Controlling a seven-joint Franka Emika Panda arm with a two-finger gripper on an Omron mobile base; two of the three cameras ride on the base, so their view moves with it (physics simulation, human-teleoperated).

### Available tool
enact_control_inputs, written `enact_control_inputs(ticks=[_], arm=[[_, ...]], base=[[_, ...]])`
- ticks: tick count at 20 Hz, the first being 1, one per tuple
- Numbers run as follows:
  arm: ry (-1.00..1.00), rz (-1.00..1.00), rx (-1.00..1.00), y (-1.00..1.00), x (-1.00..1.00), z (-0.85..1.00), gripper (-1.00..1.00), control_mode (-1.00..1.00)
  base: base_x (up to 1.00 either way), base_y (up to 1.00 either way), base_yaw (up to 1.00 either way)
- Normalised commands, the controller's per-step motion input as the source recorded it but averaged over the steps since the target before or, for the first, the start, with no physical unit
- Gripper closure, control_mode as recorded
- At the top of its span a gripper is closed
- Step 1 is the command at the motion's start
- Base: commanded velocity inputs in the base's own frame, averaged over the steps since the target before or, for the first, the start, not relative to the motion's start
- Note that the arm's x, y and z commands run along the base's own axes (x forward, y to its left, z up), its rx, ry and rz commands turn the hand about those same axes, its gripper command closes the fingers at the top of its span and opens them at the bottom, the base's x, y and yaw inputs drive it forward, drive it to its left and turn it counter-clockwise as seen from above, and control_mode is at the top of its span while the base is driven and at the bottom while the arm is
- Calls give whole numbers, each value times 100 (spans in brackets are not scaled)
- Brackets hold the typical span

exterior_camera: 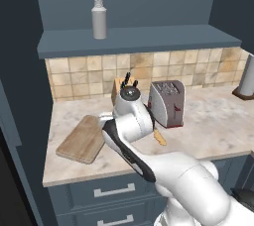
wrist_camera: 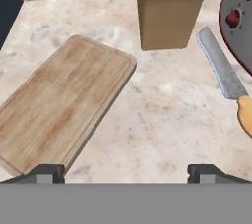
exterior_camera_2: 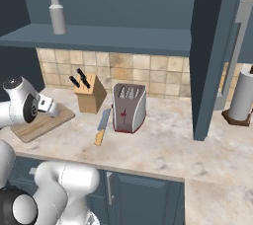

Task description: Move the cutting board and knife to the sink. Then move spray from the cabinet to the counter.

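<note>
- Two items flat on counter: cutting board at left, knife between knife block and toaster.
- Spray: upright on cabinet ledge.
- Gripper: spread wide, empty, above counter beside board.

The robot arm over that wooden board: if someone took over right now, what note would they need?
Gripper: open, empty, hovering over the light beige marbled counter between board and knife.
Flat light-brown wooden cutting board: lying on the counter, untouched.
Knife with grey steel blade and orange-tan handle: flat on the counter in front of the toaster.
Slim grey-white spray bottle with blue trigger: upright on the slate-blue cabinet shelf.
Done: nothing. Left: board and knife to sink, then spray down to counter.
</note>
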Motion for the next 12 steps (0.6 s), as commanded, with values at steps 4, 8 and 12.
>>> enact_control_inputs(ticks=[4, 8, 12], arm=[[11, 0, 0, -21, 22, 0, -100, -100], [23, 4, 0, -21, 25, 0, -100, -100], [33, 15, 0, -9, 46, 0, -100, -100]], base=[[0, 0, 0], [0, 0, 0], [0, 0, 0]])
